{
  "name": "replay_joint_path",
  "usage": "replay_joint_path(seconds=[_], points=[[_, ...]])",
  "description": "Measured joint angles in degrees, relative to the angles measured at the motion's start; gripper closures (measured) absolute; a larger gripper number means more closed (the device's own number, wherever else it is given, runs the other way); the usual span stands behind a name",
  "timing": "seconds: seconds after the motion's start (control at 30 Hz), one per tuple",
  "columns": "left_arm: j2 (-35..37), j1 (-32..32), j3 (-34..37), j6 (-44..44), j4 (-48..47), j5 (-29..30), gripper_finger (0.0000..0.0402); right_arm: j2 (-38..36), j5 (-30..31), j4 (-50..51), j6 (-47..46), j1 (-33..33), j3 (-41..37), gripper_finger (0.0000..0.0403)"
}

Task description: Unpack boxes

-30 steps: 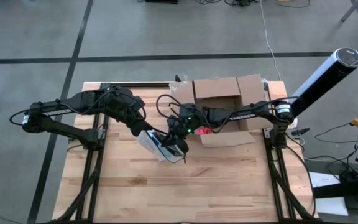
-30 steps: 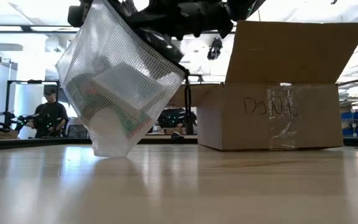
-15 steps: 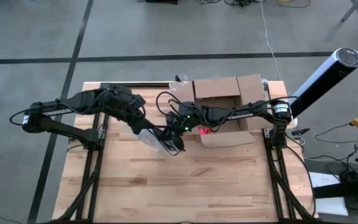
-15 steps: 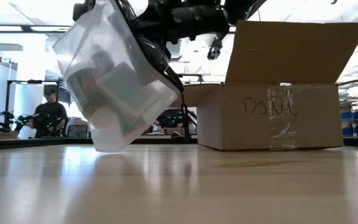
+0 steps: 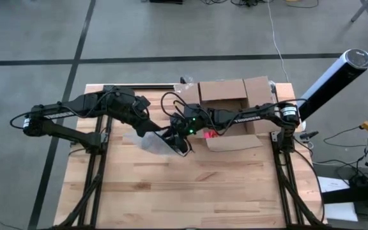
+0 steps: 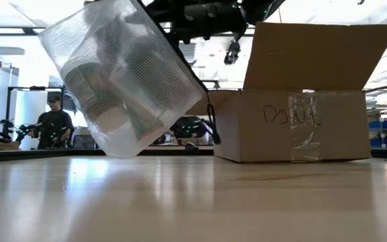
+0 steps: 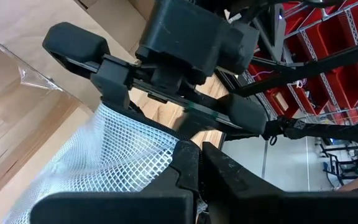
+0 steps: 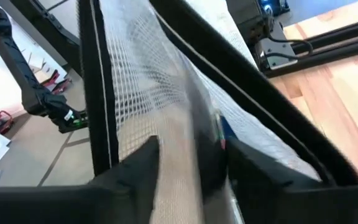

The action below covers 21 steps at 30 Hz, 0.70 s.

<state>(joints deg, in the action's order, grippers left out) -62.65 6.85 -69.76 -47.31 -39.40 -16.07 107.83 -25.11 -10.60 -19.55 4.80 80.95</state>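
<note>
- L claw [image 5: 154,133] is pressed shut. It pinches one edge of a see-thru net bag [image 6: 123,87].
- L wrist view: two dark fingers [image 7: 188,163] squeezed tight w/ white net betw. them.
- R claw [image 5: 175,137] sits right next to L claw, tip to tip, near the middle of the table [image 5: 190,191].
- R claw is about half open. The bag's black-trimmed edges run on either side of its fingers [image 8: 135,171]. Can't tell if they touch the bag.
- Bag hangs up off the wood, tipped on a slant, low corner close to the table top.
- Inside the bag: white stuff and a bit of green. Can't tell what it is.
- Both arms are dark. L arm comes from the left side, R arm from the right side.
- R arm reaches past the front of the cardboard box [image 6: 291,128].
- Box is big and brown. It sits at the far edge of the table, on the right half, flat on the wood.
- Box is open, flaps up or folded out. Front has black scribble writing and a strip of clear tape.
- Box and bag are apart, not touching.
- Small red thing [image 5: 208,134] lies just by the box's front flap, under the R arm.
- Far back in the room, a person [image 6: 54,121] in dark clothes.
</note>
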Motion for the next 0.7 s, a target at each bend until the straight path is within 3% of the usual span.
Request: replay_joint_path(seconds=[0.13, 0.27, 0.5, 0.7], points=[[0.00, 0.00, 0.00, 0.00, 0.03, -0.02, 0.0402, -0.39, -0.79, 1.84, 0.00, 0.35, 2.31, 0.0150], [0.00, 0.00, 0.00, 0.02, 0.20, -0.04, 0.0402, -2.15, -2.24, 9.66, 3.16, 1.11, 5.65, 0.0130], [-0.04, 0.02, 0.00, 0.21, -0.41, 0.06, 0.0402, -6.00, -1.59, 28.79, 13.89, 3.98, 9.83, 0.0134], [-0.05, 0.00, 0.00, 0.23, -0.62, -0.01, 0.0402, -9.17, 4.44, 37.76, 16.94, 8.40, 9.92, 0.0146]])
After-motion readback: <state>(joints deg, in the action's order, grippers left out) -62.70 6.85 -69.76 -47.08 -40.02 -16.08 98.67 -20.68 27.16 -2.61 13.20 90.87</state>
